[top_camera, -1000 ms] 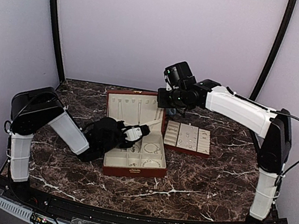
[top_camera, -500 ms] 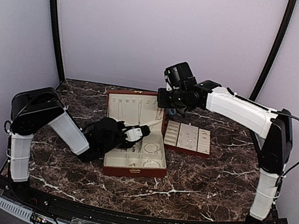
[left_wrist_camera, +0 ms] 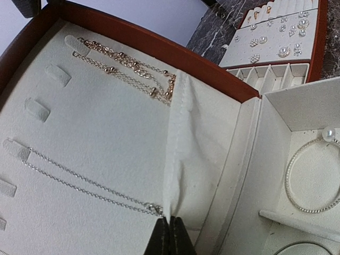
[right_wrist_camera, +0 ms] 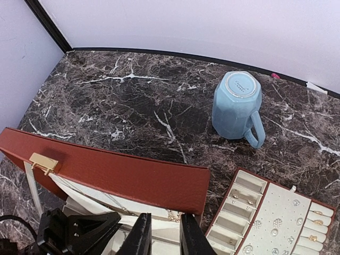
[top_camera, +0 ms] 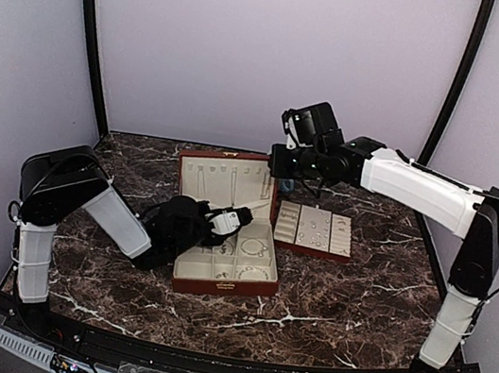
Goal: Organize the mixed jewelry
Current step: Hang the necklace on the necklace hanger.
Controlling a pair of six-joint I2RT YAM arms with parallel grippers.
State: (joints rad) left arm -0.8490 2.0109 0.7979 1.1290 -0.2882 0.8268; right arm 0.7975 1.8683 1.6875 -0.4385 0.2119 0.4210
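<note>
The mixed jewelry point(right_wrist_camera: 275, 223) shows as tiny silvery studs on the cream tray point(top_camera: 288, 222) right of the open wooden box point(top_camera: 219, 286). A gold chain point(left_wrist_camera: 127, 66) and a silver chain point(left_wrist_camera: 79, 181) hang on the lid's cream lining. A pearl bangle point(left_wrist_camera: 312, 176) lies in a box compartment. My left gripper point(left_wrist_camera: 170, 234) is inside the box, shut on the fold of the lid's cream pocket beside the silver chain's clasp. My right gripper point(right_wrist_camera: 163, 226) hovers above the lid's top edge point(right_wrist_camera: 117, 178), open with nothing between its jaws.
A light-blue mug point(right_wrist_camera: 237, 105) stands upside down on the dark marble table point(top_camera: 355, 300) behind the tray. The brass clasp point(right_wrist_camera: 43, 161) sticks out from the lid's outer face. The purple back wall rises close behind the box.
My right gripper has opened its jaws and has drawn up and to the right, away from the lid. The left gripper keeps its hold and has not moved.
</note>
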